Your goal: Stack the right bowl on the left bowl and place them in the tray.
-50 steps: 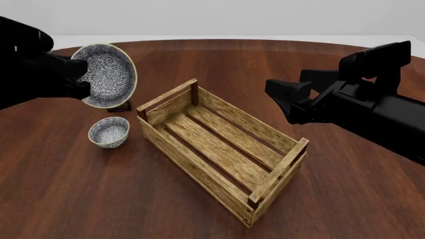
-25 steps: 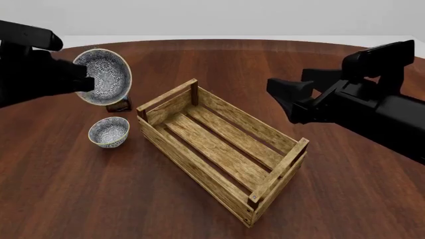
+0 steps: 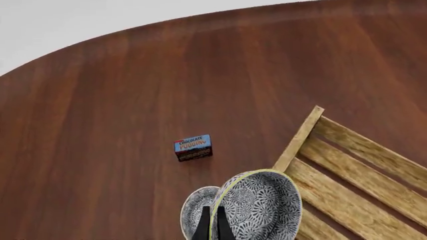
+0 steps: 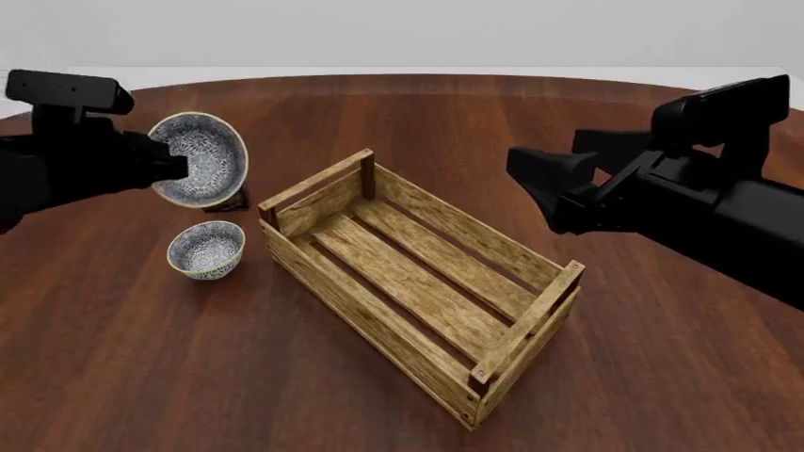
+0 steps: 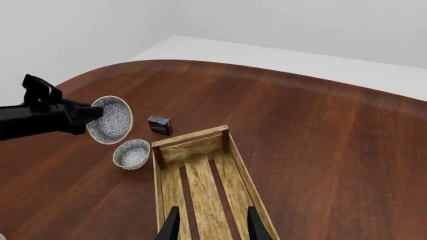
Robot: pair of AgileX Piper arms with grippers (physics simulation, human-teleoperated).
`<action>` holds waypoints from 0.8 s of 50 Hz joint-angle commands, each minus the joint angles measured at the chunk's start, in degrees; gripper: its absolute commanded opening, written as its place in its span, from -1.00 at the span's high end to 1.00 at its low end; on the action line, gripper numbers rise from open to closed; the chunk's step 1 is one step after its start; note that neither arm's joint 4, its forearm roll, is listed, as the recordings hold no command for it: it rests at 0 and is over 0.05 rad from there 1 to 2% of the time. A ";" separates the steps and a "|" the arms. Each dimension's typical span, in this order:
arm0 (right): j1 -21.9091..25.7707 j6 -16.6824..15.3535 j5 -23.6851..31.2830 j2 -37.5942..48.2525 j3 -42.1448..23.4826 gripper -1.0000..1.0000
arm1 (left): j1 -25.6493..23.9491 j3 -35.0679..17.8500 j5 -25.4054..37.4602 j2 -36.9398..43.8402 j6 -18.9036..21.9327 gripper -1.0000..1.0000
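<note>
The small bowl rests on the table, left of the tray. Above it, the left claw, clamped on the large bowl's rim, has swung it back and lowered. Stacking appears imminent. The right claw waits, fingers apart.

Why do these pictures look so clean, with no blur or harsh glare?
Front view: even soft light, only a faint sheen on the table, and the crate is sharp. Left wrist view: pudding box lettering is readable. Right wrist view: the held bowl is crisp.

Dark wood table bearing tray, small bowl, pudding box.
</note>
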 commanded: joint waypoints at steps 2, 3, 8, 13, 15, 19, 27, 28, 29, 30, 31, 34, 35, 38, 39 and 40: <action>0.01 0.04 0.04 -0.03 0.02 -1.00 | 2.07 0.33 -2.43 3.31 -0.58 1.00; 0.01 0.04 0.04 -0.02 0.01 -1.00 | 2.25 0.48 -2.65 3.52 -0.49 1.00; -0.01 0.04 0.04 -0.03 0.01 -1.00 | 2.71 1.08 -3.59 4.72 -0.67 1.00; -0.03 -0.01 0.03 -0.07 0.03 -1.00 | 3.37 1.60 -4.98 6.01 -0.77 1.00; -0.05 -0.03 -0.03 -0.06 0.04 -1.00 | 3.61 2.07 -5.84 6.56 -0.61 1.00; -0.03 0.00 -0.14 0.05 0.05 -1.00 | 3.83 2.60 -6.79 7.65 -0.90 1.00; 0.10 -0.08 -0.13 0.05 0.03 -1.00 | 4.47 3.42 -8.72 9.93 -1.13 1.00; 0.12 -0.04 -0.11 0.01 0.02 -1.00 | 4.57 3.65 -9.14 10.32 -1.14 1.00; 0.11 -0.06 -0.06 -0.08 0.02 -1.00 | 4.78 2.95 -8.11 10.02 -0.81 1.00; 0.13 -0.10 0.00 -0.16 0.02 -1.00 | 4.75 3.55 -9.08 10.50 -0.91 1.00; 0.17 -0.08 0.03 -0.23 0.03 -1.00 | 4.65 3.15 -8.49 10.58 -1.05 1.00; 0.22 -0.07 -0.06 -0.15 0.07 -1.00 | 4.82 2.90 -8.34 10.89 -1.11 1.00; 0.18 -0.11 -0.09 -0.10 0.07 -1.00 | 4.77 2.95 -8.40 11.05 -1.20 1.00; 0.17 -0.09 -0.11 -0.07 0.08 -1.00 | 4.95 3.30 -9.36 11.96 -1.10 1.00; 0.17 -0.08 -0.10 -0.09 0.08 -1.00 | 4.96 3.23 -9.28 12.01 -1.11 1.00; 0.16 -0.07 -0.06 -0.15 0.07 -1.00 | 4.93 4.02 -10.77 12.81 -1.27 1.00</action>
